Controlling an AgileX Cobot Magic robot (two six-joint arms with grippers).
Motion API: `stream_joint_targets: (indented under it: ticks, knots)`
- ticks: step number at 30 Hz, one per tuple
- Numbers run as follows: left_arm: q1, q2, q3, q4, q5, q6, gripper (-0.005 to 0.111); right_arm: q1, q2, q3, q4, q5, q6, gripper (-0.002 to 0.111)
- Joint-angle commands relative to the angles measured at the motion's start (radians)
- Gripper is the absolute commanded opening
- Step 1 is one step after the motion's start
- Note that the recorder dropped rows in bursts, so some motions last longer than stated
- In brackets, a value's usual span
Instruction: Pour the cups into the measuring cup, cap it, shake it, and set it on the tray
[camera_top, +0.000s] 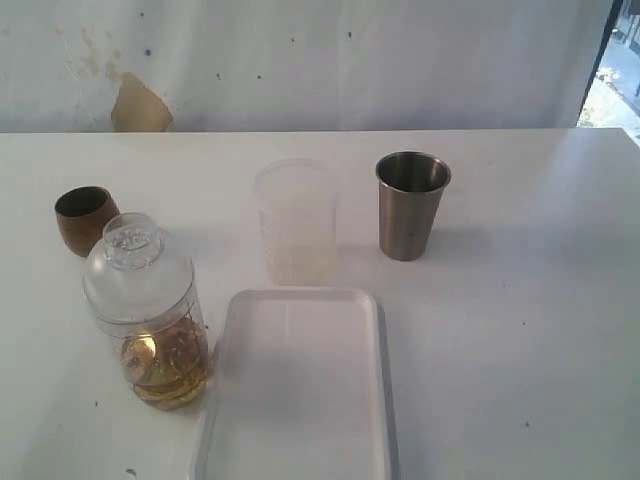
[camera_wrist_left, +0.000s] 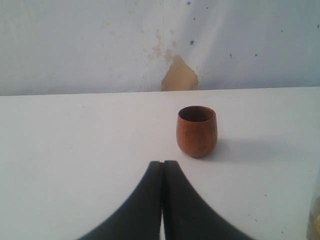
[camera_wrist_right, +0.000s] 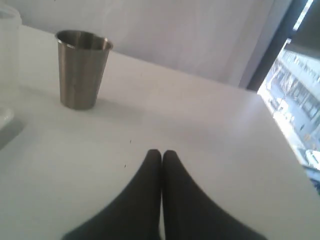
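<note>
One flat white rectangular tray (camera_top: 300, 400) lies bare on the counter (camera_top: 520, 330). Just beside it stands the clear lidded measuring cup (camera_top: 148, 318), with amber liquid inside. The tapered brushed-steel tumbler (camera_top: 410, 205) and the small brown wooden cup (camera_top: 85, 218) seem emptied. Both the left claw (camera_wrist_left: 162, 167) and the right claw (camera_wrist_right: 161, 157) are pressed together, empty. Shaking seems next, so one claw must open and take the measuring cup.

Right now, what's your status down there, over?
Left gripper shut, empty, facing wooden cup. Right gripper shut, empty, facing steel tumbler. Tray holds nothing yet. Paths to both cups clear.
</note>
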Motion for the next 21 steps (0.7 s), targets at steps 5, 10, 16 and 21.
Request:
stream_joint_targets:
  ticks: [5,10,16,21]
  knots:
    - [0.004,-0.005,0.006,0.001,-0.007,0.000,0.000,-0.005,-0.006,0.007,0.001,0.068,0.067,0.000]
    - [0.004,-0.005,0.006,0.001,-0.007,0.000,0.000,-0.005,-0.006,0.007,0.005,0.068,0.067,0.000]
    - [0.004,-0.005,0.006,0.001,-0.007,0.000,0.000,-0.005,-0.006,0.007,0.005,0.068,0.067,0.000]
    - [0.004,-0.005,0.006,0.012,-0.039,0.000,0.000,-0.005,-0.006,0.007,0.005,0.068,0.067,0.000]
